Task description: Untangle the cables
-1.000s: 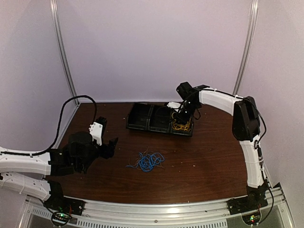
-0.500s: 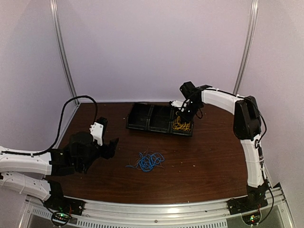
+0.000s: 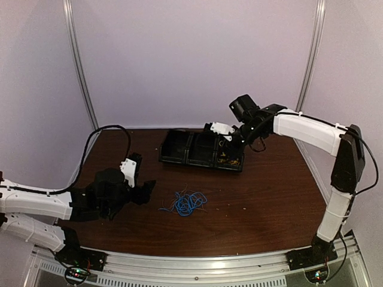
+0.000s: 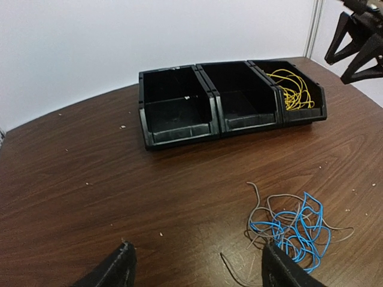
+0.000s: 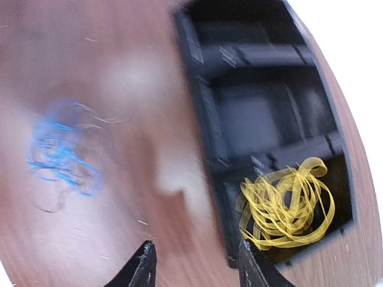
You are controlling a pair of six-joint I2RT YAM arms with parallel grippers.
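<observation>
My left gripper (image 4: 200, 267) sits well above the table (image 4: 72, 179), well to the left of the row of bins (image 4: 179, 128) and nearer to me than it. Its jaws stand wide, with nothing between them.

The blue cables (image 4: 293, 224) lie in a loose tangle on the bare wood in front of the bins, roughly opposite the middle compartment and well apart from it. A few thin greyish strands (image 4: 258, 200) run through and out of the tangle. From the overhead camera I can't say whether they are knotted into the blue or just lying across it.

The bins are three black compartments side by side. The left and middle ones look dark inside. The yellow cables (image 4: 293, 89) lie coiled in the right-hand compartment.

My right gripper (image 5: 194, 266) hovers above that right-hand compartment, clear of the yellow coil. Its wrist view is smeared, but the fingers are plainly parted and hold nothing.
</observation>
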